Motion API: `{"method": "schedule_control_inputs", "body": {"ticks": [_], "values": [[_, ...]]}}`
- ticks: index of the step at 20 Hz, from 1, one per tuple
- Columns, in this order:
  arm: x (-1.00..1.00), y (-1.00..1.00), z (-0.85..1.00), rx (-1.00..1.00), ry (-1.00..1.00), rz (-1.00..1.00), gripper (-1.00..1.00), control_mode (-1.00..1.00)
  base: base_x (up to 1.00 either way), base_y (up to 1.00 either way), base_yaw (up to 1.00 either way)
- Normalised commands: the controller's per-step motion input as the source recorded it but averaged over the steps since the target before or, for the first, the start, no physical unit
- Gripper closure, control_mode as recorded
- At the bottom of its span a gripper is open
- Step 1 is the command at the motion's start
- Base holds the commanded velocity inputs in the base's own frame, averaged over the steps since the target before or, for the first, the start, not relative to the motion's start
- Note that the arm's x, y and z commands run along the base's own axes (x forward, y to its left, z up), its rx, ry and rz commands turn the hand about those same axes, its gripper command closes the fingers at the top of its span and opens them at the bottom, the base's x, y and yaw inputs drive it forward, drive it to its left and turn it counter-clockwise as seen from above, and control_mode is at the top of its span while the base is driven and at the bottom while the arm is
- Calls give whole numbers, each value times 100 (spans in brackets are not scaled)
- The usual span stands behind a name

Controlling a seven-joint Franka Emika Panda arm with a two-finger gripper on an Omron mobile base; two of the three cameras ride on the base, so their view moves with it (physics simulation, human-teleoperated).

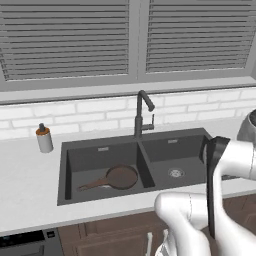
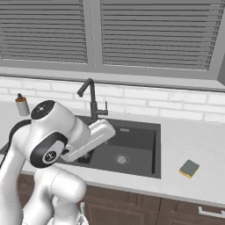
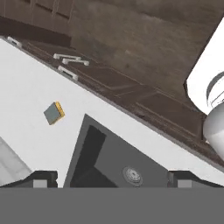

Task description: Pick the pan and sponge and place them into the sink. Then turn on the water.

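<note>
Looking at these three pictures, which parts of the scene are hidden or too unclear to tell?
- Left basin of the sink, right base view: the arm covers it.
- Soap bottle, left base view: too small to read its label.
- Grey object at the right edge, left base view: cut off, cannot tell what it is.
- Gripper, hand view: just the fingertips show.

Pan [image 1: 121, 177] lying in the left basin of the sink [image 1: 100, 199]; soap bottle [image 1: 44, 138] on the worktop [image 1: 25, 200] to its left.

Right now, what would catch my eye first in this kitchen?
The big dark sink under the window, with a brown pan lying in its left basin. Then the small sponge alone on the white counter, right of the sink. The pincer is open above the right basin.
</note>
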Motion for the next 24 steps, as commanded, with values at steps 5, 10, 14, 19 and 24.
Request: {"method": "schedule_control_inputs", "body": {"ticks": [5, 10, 14, 19, 24], "values": [[0, -80, 0, 15, -37, -41, -100, -100, 0, 0, 0], [6, -90, 0, 23, -23, -47, -100, -100, 0, 0, 0], [16, -90, 0, 27, -8, -56, -100, -100, 0, 0, 0], [47, -65, 0, 26, -2, -45, -100, -100, 0, 0, 0], [83, -29, 0, 23, 3, -35, -100, -100, 0, 0, 0]]}}
